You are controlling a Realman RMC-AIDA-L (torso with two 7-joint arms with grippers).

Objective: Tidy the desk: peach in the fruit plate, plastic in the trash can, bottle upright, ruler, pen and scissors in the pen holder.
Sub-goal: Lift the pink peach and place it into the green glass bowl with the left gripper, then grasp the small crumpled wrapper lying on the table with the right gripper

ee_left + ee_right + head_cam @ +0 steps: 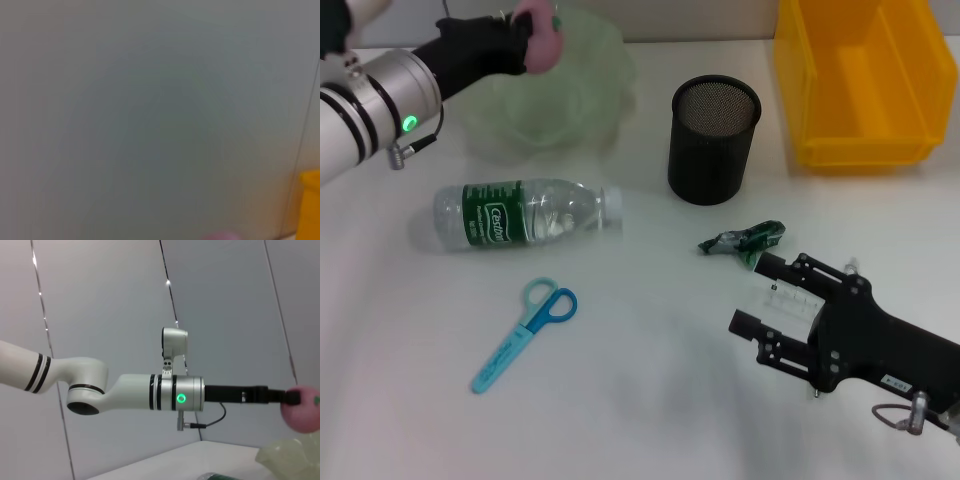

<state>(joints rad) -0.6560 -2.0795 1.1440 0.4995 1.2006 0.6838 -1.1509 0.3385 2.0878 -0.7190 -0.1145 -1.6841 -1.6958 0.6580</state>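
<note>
While the left end effector (535, 40) is pinching the pink peach (542, 45) over the pale green plate (582, 90), the bottle (525, 213) is lying on its side on the worktop (640, 400), cap pointing right toward the black holder (713, 140). Blue scissors (523, 333) are lying diagonally, handles up-right. The right end effector (756, 294) is hovering spread beside the green plastic (742, 240).

Peach (220, 235) cut off, left wrist blurred

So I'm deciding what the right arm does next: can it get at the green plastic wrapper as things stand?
Probably yes. The right gripper sits open just short of the plastic wrapper, with bare table around and nothing lying between them; the pen holder stands farther off.
</note>
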